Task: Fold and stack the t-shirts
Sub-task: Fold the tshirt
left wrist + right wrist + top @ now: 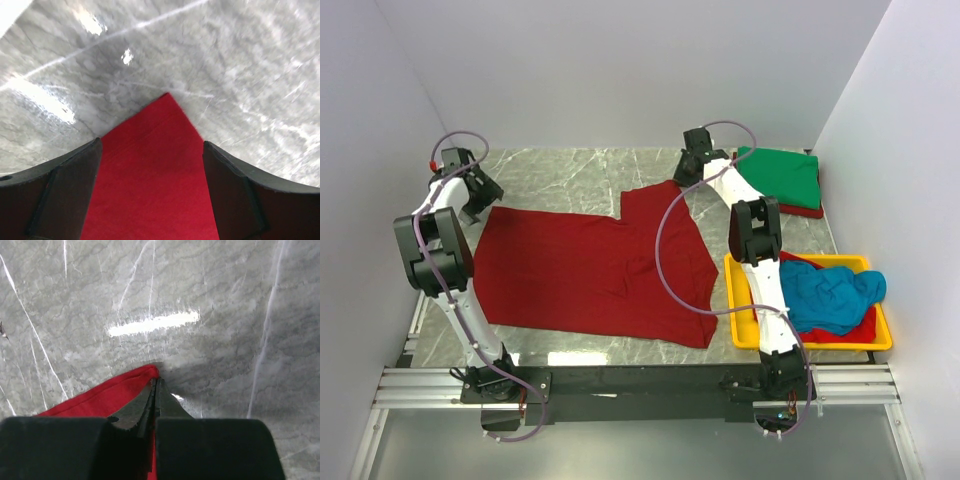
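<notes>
Table scene seen from behind the two arms. A dark red t-shirt (585, 275) lies spread flat on the grey marbled table (570, 170), filling its middle and left part, with one sleeve reaching toward the far side near the centre. The right gripper (155, 384) is down at the far right corner of this shirt. Its jaws are pressed together, with the red corner pinched at their tips and bare marble just beyond. The left gripper (151, 146) hangs over the shirt's far left corner with its jaws standing wide apart. The pointed red corner shows between the two dark fingers (70, 190); from the wrist view one cannot tell whether the fingers touch the cloth or the table. The two arms thus sit at opposite far corners of the same garment, well apart from each other. In the far right corner of the table a green t-shirt (782, 172) lies folded, with the edge of a red cloth (808, 211) showing beneath it. Nearer, at the right edge, a yellow tray (738, 300) holds a crumpled teal blue t-shirt (830, 293) lying on more red fabric. The right arm's upper arm passes over the tray's left rim.
</notes>
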